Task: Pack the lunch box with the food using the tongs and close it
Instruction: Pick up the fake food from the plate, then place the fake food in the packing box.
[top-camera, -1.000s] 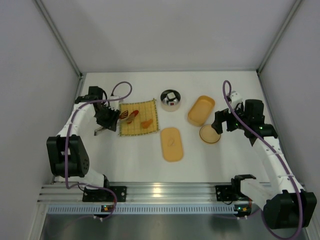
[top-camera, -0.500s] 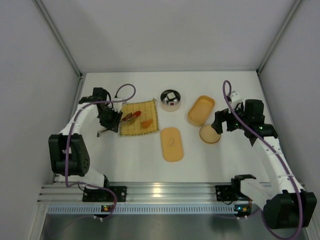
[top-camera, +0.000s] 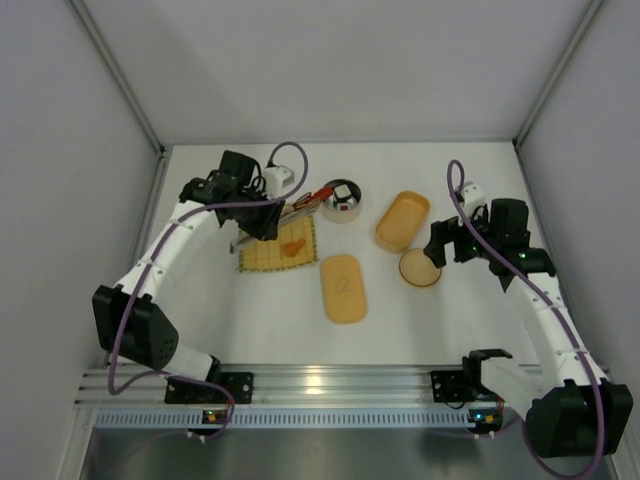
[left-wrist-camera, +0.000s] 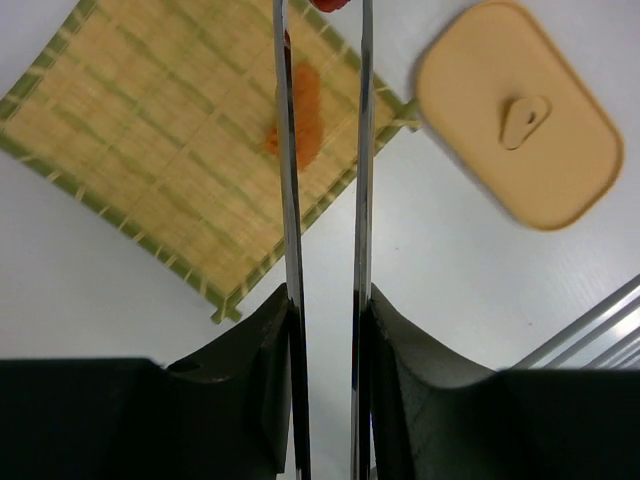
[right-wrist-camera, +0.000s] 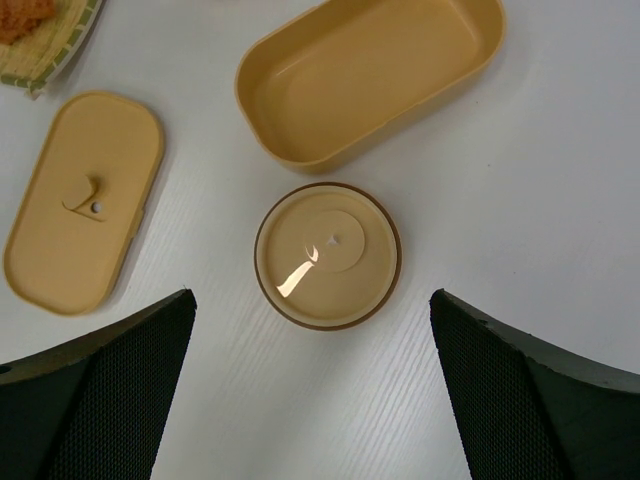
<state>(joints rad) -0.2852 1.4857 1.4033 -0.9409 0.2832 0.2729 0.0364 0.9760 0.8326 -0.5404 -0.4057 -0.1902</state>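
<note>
My left gripper (top-camera: 264, 220) (left-wrist-camera: 327, 300) is shut on the thin metal tongs (top-camera: 292, 208) (left-wrist-camera: 287, 200), squeezing their two arms. The tongs' tips pinch a red piece of food (top-camera: 320, 193) (left-wrist-camera: 335, 4) in the air beside the steel bowl (top-camera: 341, 201). An orange piece (top-camera: 292, 246) (left-wrist-camera: 305, 110) lies on the woven mat (top-camera: 262, 255) (left-wrist-camera: 140, 140). The open lunch box (top-camera: 403, 220) (right-wrist-camera: 370, 75) is empty, and its flat lid (top-camera: 344, 288) (right-wrist-camera: 85, 200) (left-wrist-camera: 518, 112) lies nearer the front. My right gripper (top-camera: 438, 246) (right-wrist-camera: 312, 310) hangs open above the round tan lid (right-wrist-camera: 327, 255).
The steel bowl holds a black-and-white piece and a white piece with a red mark (top-camera: 343, 197). The round tan lid (top-camera: 420, 268) lies just in front of the lunch box. Grey walls close in the table on three sides.
My left arm has swung from the mat's left side up and to the right, lifting the tongs with the red piece off the mat toward the steel bowl. The right arm has not moved.
</note>
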